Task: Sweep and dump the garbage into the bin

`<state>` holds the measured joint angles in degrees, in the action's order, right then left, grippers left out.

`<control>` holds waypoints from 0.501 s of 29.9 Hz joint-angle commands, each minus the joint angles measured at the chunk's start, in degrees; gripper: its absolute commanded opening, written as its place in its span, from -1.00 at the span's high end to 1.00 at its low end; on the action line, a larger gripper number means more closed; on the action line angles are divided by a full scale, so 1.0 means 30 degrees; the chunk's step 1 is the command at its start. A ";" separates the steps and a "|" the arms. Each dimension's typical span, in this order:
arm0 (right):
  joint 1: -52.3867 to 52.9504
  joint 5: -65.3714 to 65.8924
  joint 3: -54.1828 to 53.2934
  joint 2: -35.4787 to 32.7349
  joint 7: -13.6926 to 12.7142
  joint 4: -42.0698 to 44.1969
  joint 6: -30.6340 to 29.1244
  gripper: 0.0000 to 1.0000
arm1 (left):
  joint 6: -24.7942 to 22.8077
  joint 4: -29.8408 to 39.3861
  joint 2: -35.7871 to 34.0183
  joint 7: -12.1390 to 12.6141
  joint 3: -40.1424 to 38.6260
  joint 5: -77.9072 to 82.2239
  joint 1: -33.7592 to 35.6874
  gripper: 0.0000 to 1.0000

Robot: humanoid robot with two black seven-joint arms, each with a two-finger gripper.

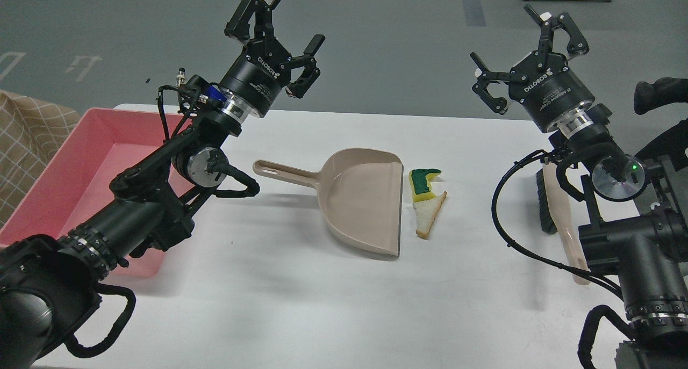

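Head view: both our grippers, left (285, 22) and right (524, 44), gape empty above the table
Garbage (427, 200) lies beside the dustpan (363, 200) lip; hasty brushing could scatter it away from the bin (80, 170)

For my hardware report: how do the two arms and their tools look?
Both arms are black with ribbed joint rings and loose black cables. The left tool and right tool have black linkage fingers on a round black body with white ROBOTIQ lettering and a silver wrist ring. The left wrist has a blue connector; the right shows a green light.

Beige dustpan (365, 197) on white table (279, 294), sponge piece (423, 182) touching bread slice (430, 216), pink bin (64, 170) left.
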<state>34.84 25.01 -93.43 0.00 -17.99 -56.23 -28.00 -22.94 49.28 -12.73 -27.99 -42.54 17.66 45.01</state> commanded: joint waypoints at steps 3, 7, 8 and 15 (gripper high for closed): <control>-0.0013 -0.0015 0.0000 0.0000 0.0021 -0.0006 0.0000 -1.00 | 0.0029 0.0009 0.0024 -0.0002 0.0001 0.0001 -0.0003 -0.95; -0.0013 -0.0015 0.0000 0.0000 -0.0008 -0.0006 0.0000 -1.00 | 0.0176 0.0009 0.0024 -0.0002 0.0030 0.0001 0.0026 -0.95; -0.0013 -0.0015 0.0000 0.0000 -0.0008 -0.0006 0.0000 -1.00 | 0.0176 0.0009 0.0024 -0.0002 0.0030 0.0001 0.0027 -0.95; -0.0013 -0.0015 0.0000 0.0000 -0.0008 -0.0006 0.0000 -1.00 | 0.0146 0.0009 -0.0005 -0.0002 0.0030 0.0030 0.0027 -0.95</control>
<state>34.80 24.96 -93.43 0.00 -17.98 -56.25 -28.00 -22.59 49.30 -12.72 -27.99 -42.46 17.71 45.08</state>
